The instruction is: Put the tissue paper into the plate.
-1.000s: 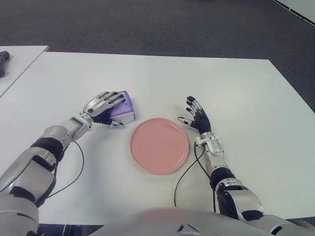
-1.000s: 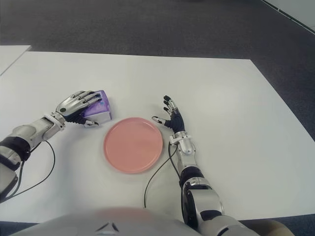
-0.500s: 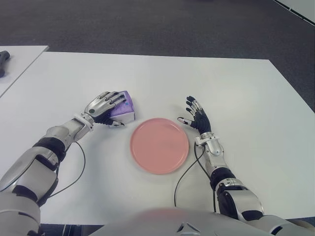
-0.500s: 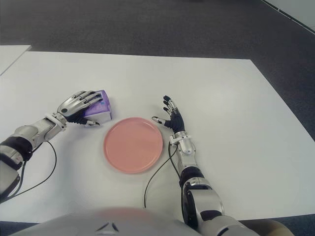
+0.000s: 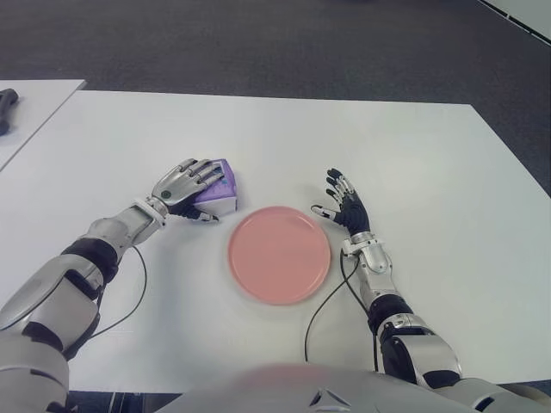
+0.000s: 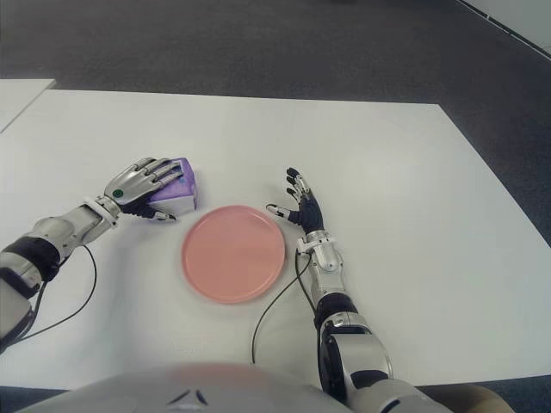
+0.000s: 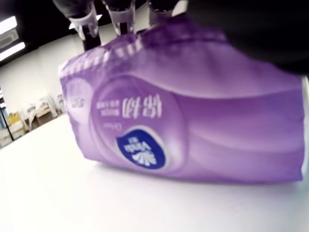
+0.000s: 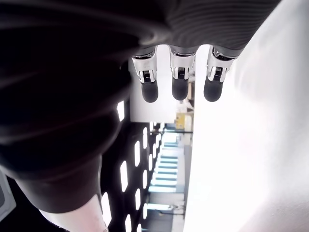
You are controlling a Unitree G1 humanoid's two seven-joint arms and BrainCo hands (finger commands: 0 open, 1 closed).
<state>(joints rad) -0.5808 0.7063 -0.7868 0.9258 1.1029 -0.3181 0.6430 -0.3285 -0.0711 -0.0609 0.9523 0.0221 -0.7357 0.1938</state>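
Left eye view: purple plastic-wrapped tissue pack (image 5: 217, 191) seen on white table (image 5: 413, 155), just beside round pink plate (image 5: 279, 254), not yet inside. Left hand (image 5: 183, 184) laid over pack, fingers (image 7: 83, 22) spread over it, apparently for lifting. Right hand (image 5: 345, 206) kept on opposite side of plate, fingers spread, nothing held.

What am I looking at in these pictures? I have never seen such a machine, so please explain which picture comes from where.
This is a humanoid robot with two arms. The two wide pictures come from cameras in its head, looking down at a white table. The two close pictures come from cameras on its wrists. On the table lies a pink plate, with nothing in it. To the plate's left is a purple tissue pack; the left robot hand is open over it, fingers spread over its top. The right robot hand shows to the plate's right, open and holding nothing.
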